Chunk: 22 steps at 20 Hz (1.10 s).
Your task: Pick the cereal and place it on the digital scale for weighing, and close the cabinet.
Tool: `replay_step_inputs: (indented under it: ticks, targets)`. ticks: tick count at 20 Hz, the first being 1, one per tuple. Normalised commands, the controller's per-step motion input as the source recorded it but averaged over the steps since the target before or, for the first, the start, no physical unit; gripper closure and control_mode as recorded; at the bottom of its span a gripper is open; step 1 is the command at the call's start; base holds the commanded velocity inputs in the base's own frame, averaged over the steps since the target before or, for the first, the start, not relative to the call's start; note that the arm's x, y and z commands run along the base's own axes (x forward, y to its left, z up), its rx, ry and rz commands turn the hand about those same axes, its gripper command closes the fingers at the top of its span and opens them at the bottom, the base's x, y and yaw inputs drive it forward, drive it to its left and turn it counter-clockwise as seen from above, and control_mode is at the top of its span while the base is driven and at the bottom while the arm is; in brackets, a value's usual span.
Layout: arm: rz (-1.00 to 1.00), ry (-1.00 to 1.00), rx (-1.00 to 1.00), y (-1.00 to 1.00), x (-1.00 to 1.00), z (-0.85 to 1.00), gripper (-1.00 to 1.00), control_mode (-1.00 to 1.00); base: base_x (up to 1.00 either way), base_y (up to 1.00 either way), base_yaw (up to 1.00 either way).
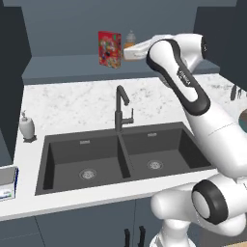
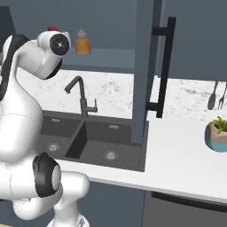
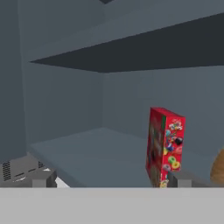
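Standing upright on the smooth cabinet (image 3: 65,87) shelf, the glossy red cardboard cereal (image 3: 165,146) box rose just beyond the released jaws, toward their right finger.

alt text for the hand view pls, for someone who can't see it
Red cereal box stands upright on the lower shelf inside the open cabinet, right of centre, ahead of the open gripper. An amber bottle edges in at far right, beside the box.
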Motion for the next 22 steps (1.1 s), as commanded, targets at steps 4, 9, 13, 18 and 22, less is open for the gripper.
replay_step_inputs:
  ticks: [4,9,13,18,22]
  targets:
    - [0.0,0.07,0.0,-0.28,0.38,0.0,-1.0,-1.0,0.0,0.0,0.0]
    - [0.0,0.07,0.0,-0.27,0.48,0.0,-1.0,-1.0,0.0,0.0,0.0]
    - [0.0,0.07,0.0,-0.03,0.53,0.0,-1.0,-1.0,0.0,0.0,0.0]
    - [0.0,0.04,0.0,0.0,0.45,0.0,-1.0,-1.0,0.0,0.0,0.0]
    - [0.0,0.0,0.0,0.12,0.28,0.0,-1.0,-1.0,0.0,0.0,0.0]
